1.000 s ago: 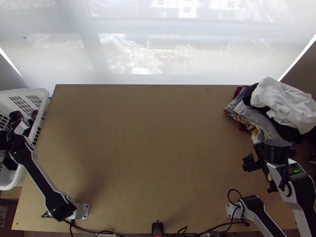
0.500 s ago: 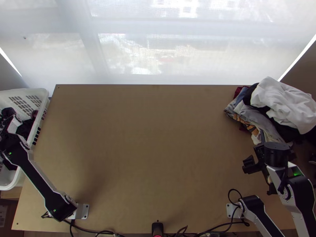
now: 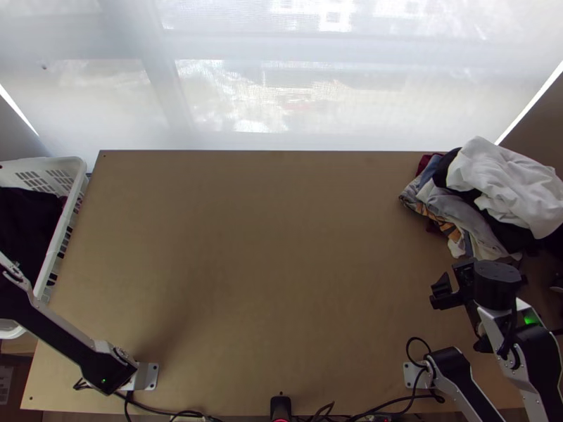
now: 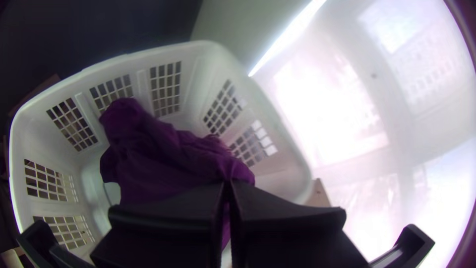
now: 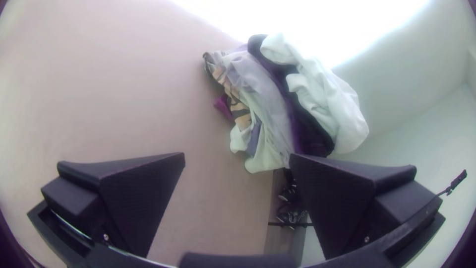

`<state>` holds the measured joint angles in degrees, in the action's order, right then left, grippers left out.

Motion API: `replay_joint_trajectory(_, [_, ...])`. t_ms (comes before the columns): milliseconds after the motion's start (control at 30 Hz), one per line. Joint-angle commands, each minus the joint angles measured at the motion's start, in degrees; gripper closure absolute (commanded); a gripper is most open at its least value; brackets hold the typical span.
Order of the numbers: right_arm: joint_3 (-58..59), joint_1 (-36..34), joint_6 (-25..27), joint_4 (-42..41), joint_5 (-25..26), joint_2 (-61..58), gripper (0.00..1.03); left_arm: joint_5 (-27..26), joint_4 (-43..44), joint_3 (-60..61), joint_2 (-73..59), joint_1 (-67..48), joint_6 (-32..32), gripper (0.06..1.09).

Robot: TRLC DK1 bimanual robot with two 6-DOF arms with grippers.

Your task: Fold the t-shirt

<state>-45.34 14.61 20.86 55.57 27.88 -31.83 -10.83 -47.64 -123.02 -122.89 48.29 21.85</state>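
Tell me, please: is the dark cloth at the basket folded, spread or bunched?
Bunched: the dark cloth shows uneven creases and no neat layers, and the shut left hand pinches it over the white basket.

The left arm [image 3: 74, 341] is stretched out from its base, up and leftward to the top view's left edge. Its gripper [image 4: 228, 183] is seen in the left wrist view, the black fingers [image 4: 171, 211] brought together — tips side by side. The right arm [image 3: 538, 352] is bent back on itself from its base — its wrist [image 3: 497, 281] is held further up the top view, and at the right gripper [image 3: 451, 290] the fingers [image 5: 141, 198] are spread wide.
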Motion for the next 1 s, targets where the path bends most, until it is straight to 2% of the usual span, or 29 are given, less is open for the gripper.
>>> replay_joint_trajectory(0, [-0.6, 2.7, 0.2, -2.0, -0.1, 2.0, 0.05, -10.6, -5.9, 4.4, 22.3, -1.3, -0.8, 1.05])
replay_joint_trajectory(233, [-1.0, 3.9, -0.6, -3.5, -1.0, 3.4, 0.05, -13.6, -6.0, 6.1, 42.6, -11.6, -1.2, 1.05])
replay_joint_trajectory(333, [-0.9, 5.2, -1.5, -3.7, -1.2, 4.1, 0.05, -13.5, -6.2, 6.2, 49.2, -21.4, -0.7, 1.05])
replay_joint_trajectory(400, [-0.6, 5.8, -1.9, -3.7, -1.2, 4.6, 0.05, -13.3, -6.9, 7.1, 52.4, -32.6, 0.7, 1.05])
replay_joint_trajectory(467, [-0.4, 6.6, -2.0, -3.7, -1.2, 4.8, 0.05, -11.2, -9.4, 7.4, 52.9, -46.0, 2.9, 1.05])
replay_joint_trajectory(533, [-0.5, 7.4, -2.0, -4.2, -1.3, 4.9, 0.05, -5.6, -10.5, 10.0, 53.0, -59.7, 3.9, 1.05])
replay_joint_trajectory(767, [-2.5, 7.7, -2.0, -4.7, -1.3, 4.7, 0.05, -6.4, -11.5, 21.9, 53.5, -74.7, 2.5, 1.05])
replay_joint_trajectory(967, [-3.0, 6.0, -1.7, -4.8, -1.2, 4.9, 0.05, -3.6, -11.4, 25.7, 50.6, -86.2, -0.6, 1.05])
